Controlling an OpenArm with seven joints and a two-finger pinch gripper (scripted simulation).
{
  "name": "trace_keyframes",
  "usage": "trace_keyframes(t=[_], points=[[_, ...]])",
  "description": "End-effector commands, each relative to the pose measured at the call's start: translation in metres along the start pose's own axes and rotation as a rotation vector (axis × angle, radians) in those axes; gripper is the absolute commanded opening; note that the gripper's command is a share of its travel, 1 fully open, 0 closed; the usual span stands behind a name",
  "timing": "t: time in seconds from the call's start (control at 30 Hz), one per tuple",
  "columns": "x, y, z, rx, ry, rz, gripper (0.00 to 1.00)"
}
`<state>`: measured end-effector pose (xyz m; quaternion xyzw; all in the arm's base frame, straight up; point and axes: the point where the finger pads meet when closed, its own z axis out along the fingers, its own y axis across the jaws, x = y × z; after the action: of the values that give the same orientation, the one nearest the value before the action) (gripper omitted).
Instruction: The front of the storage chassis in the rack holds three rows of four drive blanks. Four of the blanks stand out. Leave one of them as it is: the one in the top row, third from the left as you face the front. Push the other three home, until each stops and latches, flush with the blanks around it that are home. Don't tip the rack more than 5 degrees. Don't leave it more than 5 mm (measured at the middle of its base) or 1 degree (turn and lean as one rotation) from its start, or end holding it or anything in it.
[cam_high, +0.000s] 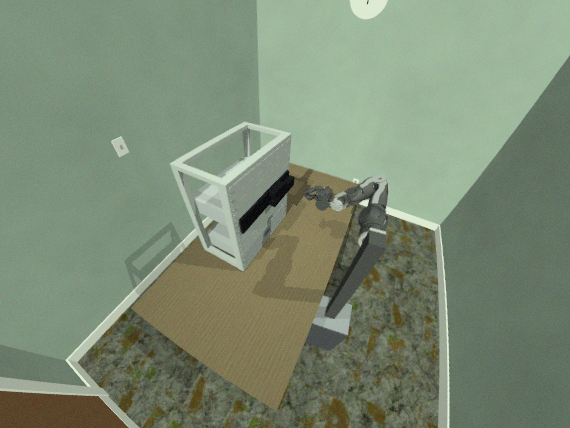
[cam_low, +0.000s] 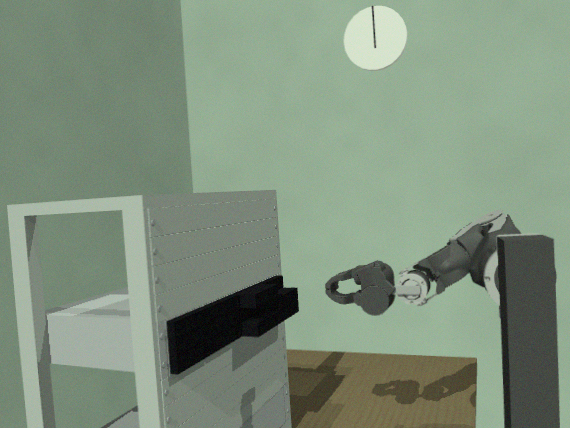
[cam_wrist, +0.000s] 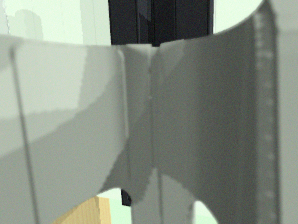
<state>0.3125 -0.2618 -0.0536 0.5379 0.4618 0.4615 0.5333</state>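
Observation:
The white rack (cam_high: 186, 192) (cam_low: 135, 280) stands on the brown mat, with the black storage chassis (cam_high: 260, 207) (cam_low: 205, 332) across its grey slatted front. Some blanks (cam_low: 280, 300) at the chassis's right end stand out from the rest. My gripper (cam_high: 308, 193) (cam_low: 328, 288) (cam_wrist: 168, 146) is shut on nothing, fingertips touching. It hovers in the air a short way in front of the standing-out blanks, level with them and apart from them. In the wrist view the closed fingers fill the frame and only a strip of the black blanks (cam_wrist: 160, 22) shows above them.
The arm's dark pedestal column (cam_high: 357, 270) (cam_low: 527, 325) stands at the mat's right edge. A pale shelf (cam_low: 90, 325) sits inside the rack. The brown mat (cam_high: 235, 310) lies on a mottled floor; green walls close in behind the rack.

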Motion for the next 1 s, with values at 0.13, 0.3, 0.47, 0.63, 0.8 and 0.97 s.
trace_keyframes(t=[0.13, 0.3, 0.47, 0.63, 0.8, 0.97], points=[[0.0, 0.002, 0.001, -0.006, -0.001, -0.003, 0.0], [0.0, 0.002, 0.001, -0.006, -0.001, -0.003, 0.0], [0.0, 0.002, 0.001, -0.006, -0.001, -0.003, 0.0], [0.002, 0.0, 0.002, -0.006, -0.001, -0.003, 0.0], [0.005, -0.004, 0.005, -0.006, -0.004, -0.003, 0.0], [0.009, -0.01, 0.008, -0.006, -0.006, -0.002, 0.0]])
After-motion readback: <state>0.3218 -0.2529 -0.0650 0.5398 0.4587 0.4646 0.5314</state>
